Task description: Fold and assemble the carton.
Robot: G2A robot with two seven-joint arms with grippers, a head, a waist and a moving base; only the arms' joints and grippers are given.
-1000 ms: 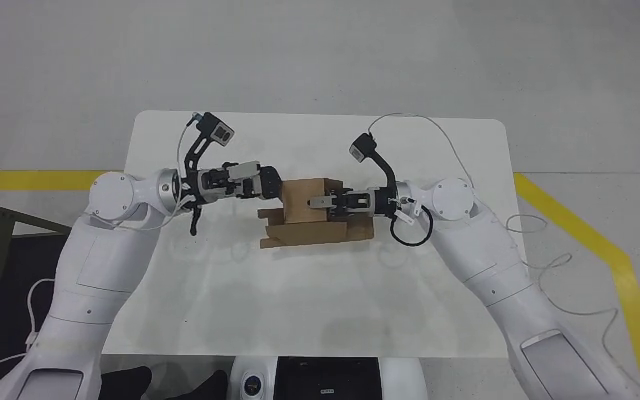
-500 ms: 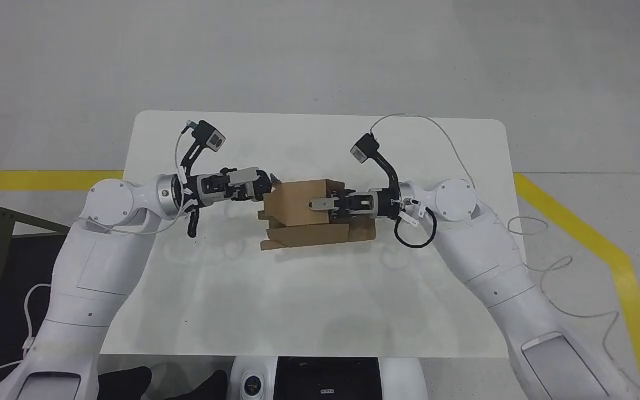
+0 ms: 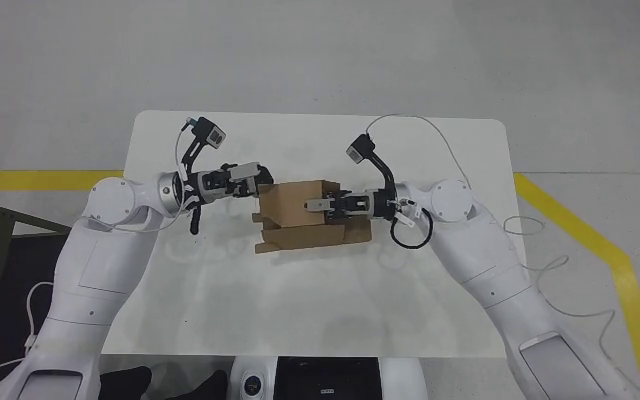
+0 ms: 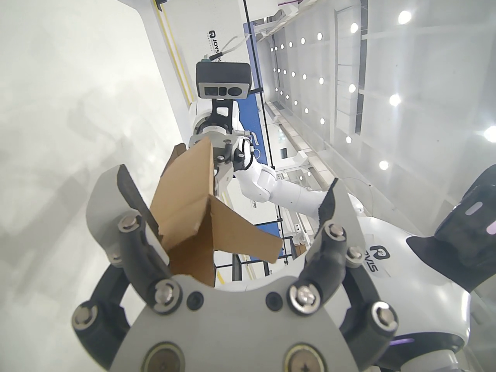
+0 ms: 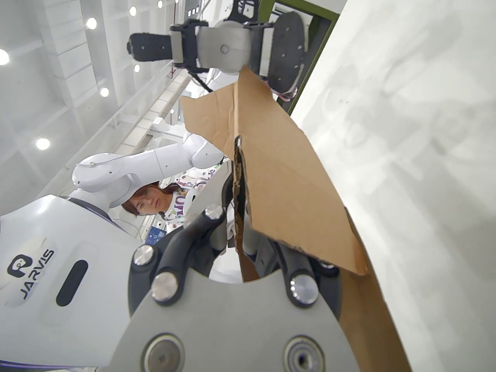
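Note:
A brown cardboard carton (image 3: 300,215), partly folded with loose flaps, is held in the air above the middle of the white table (image 3: 200,290). My right gripper (image 3: 326,201) holds it from the right side and is shut on a thin, roughly level top panel of the carton (image 5: 279,179). One of its fingers (image 5: 237,172) presses flat against that panel's edge. My left gripper (image 3: 260,177) sits at the carton's upper left corner, open. In the left wrist view a carton flap (image 4: 190,203) pokes between its spread fingers (image 4: 131,199), close to one pad.
The table's bare white surface surrounds the carton on all sides. A thin cable (image 3: 440,135) loops above the right arm. Yellow floor tape (image 3: 40,180) runs past both table ends.
The carton has moved a little to the left with my right gripper still on it. My left gripper has moved slightly down near the carton's left corner.

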